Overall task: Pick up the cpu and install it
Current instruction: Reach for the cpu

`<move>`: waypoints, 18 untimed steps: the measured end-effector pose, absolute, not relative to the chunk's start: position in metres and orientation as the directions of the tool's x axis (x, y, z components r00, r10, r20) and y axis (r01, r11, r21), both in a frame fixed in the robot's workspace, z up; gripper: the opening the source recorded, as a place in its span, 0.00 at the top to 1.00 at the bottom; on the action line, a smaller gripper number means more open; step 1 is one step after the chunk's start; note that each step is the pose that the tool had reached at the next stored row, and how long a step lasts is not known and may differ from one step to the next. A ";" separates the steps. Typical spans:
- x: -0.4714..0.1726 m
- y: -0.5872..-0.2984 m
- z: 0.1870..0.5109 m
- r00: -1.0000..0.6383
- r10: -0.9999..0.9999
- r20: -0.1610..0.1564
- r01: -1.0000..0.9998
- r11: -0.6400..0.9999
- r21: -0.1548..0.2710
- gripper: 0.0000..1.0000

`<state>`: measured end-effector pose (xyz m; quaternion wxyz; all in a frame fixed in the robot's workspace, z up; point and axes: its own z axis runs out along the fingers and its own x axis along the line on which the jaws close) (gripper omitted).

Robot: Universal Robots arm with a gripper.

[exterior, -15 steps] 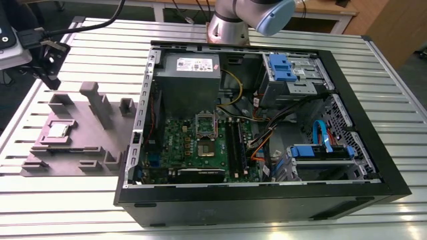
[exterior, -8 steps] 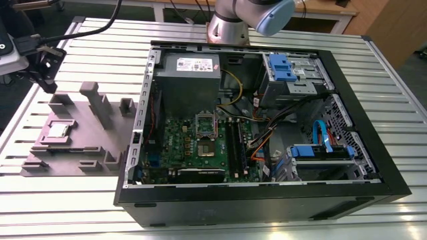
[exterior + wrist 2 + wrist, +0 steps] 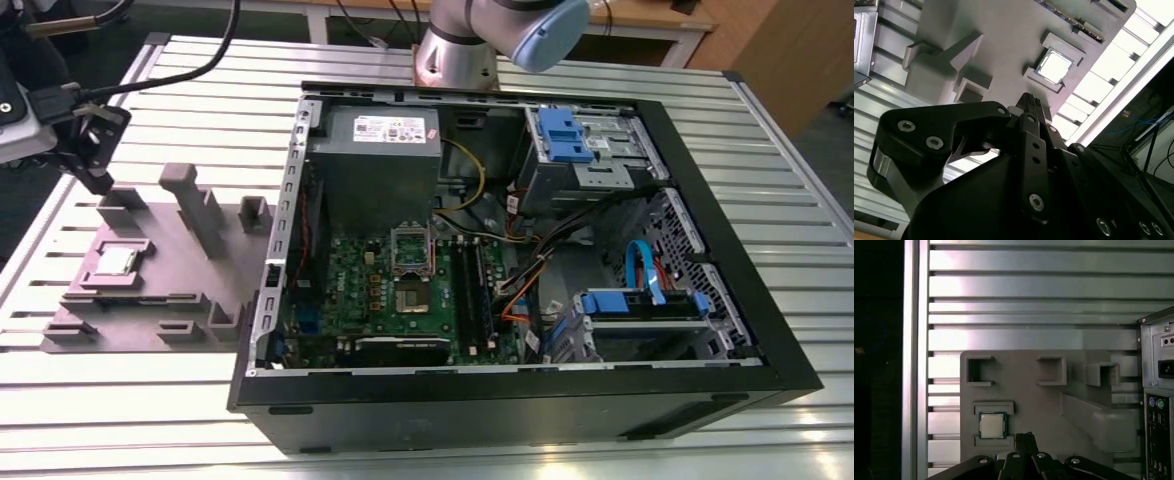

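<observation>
above the grey holder [image 3: 174, 290] beside the case [image 3: 534, 400], my gripper [image 3: 1024, 436] hangs empty with fingers pressed together, just short of the cpu [image 3: 992, 425] lying flat in its pocket [image 3: 993, 408], so dropping like this i'd likely jab its lid or snag the pocket's rim.

A slatted metal table [image 3: 200, 400] carries a grey holder plate [image 3: 174, 270] with upright blocks and square pockets. Just beside it, toward the exterior view's right, lies an open black computer case [image 3: 534, 410]. Inside are a grey power supply [image 3: 380, 150], a green motherboard [image 3: 360, 290] with a metal socket frame [image 3: 411, 270] and long black memory slots [image 3: 470, 285], blue drive brackets [image 3: 567, 135], and orange and yellow cables [image 3: 521, 290].
</observation>
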<state>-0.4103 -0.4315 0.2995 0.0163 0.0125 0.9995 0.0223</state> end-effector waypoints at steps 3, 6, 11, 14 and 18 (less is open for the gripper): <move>-0.412 -0.432 0.294 -0.999 0.026 -0.032 0.024 0.999 0.045 0.90; -0.415 -0.433 0.289 -0.999 0.026 -0.032 0.024 0.999 0.045 0.90; -0.421 -0.434 0.282 -0.999 0.026 -0.032 0.024 0.999 0.045 0.90; -0.423 -0.435 0.277 -0.999 0.026 -0.032 0.024 0.999 0.045 0.90; -0.425 -0.436 0.270 -0.999 0.026 -0.031 0.024 0.999 0.045 0.90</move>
